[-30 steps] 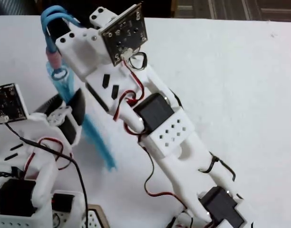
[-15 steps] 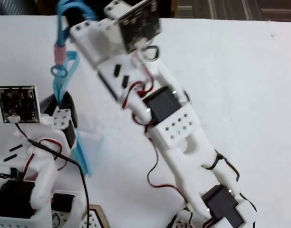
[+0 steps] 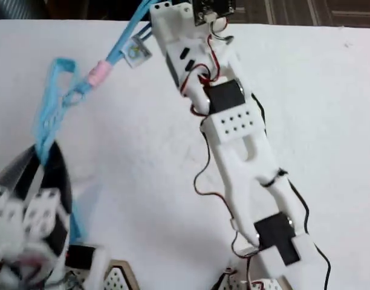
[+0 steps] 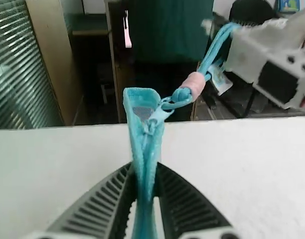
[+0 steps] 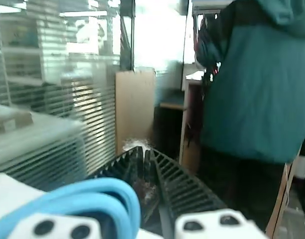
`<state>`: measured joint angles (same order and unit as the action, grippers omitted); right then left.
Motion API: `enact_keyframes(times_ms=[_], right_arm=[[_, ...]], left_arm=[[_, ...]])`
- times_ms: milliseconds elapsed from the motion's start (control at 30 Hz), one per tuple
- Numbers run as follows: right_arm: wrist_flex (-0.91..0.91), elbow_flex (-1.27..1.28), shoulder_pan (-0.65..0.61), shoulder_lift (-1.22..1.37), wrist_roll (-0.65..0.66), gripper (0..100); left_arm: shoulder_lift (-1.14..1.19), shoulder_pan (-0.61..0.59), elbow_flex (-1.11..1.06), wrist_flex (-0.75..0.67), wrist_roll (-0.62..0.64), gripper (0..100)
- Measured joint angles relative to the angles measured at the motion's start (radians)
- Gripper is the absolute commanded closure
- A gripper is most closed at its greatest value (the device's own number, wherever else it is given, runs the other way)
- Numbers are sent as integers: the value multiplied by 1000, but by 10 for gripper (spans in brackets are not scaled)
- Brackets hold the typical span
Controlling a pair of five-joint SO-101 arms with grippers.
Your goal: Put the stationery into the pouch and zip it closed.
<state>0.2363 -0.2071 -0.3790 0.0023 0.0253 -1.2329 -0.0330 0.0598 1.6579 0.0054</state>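
Observation:
The blue pouch hangs edge-up with my left gripper shut on it, its dark fingers pinching the fabric below the zipper. The zipper pull sits at the pouch's upper end. From it a blue cord with a pink bead runs taut to my right gripper. In the high view the pouch rises from the left gripper at the near left. There the cord stretches to the right gripper at the far edge. The right gripper is shut, the cord's loop at its base.
A small white tag dangles from the cord. The right arm lies diagonally across the white table from near right to far middle. Arm bases and wiring crowd the near edge.
The right arm has swung away toward the far edge, drawing the cord out long and taut. The left gripper has shifted nearer and leftward with the pouch, which now stands stretched upward.

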Motion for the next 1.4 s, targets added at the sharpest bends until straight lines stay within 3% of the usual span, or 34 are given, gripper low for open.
enact_keyframes(times_ms=[200, 367, 667, 900, 1100, 1400], right_arm=[[-6, -94, 55, 152, -3, 981], [8, -301, 150, 356, -3, 982], [196, -852, 224, 721, 25, 982], [411, -1122, 445, 997, 38, 971], [713, -1396, 379, 999, 69, 817], [1128, -1405, 238, 957, 158, 652]], left_arm=[[6, 12, 103, 58, 0, 977], [6, 107, 157, 100, 0, 977], [14, 143, 166, 107, 0, 977], [-23, 135, 249, 106, 0, 977], [-26, 138, 166, 54, 0, 977], [-25, 137, -11, -3, 0, 976]])
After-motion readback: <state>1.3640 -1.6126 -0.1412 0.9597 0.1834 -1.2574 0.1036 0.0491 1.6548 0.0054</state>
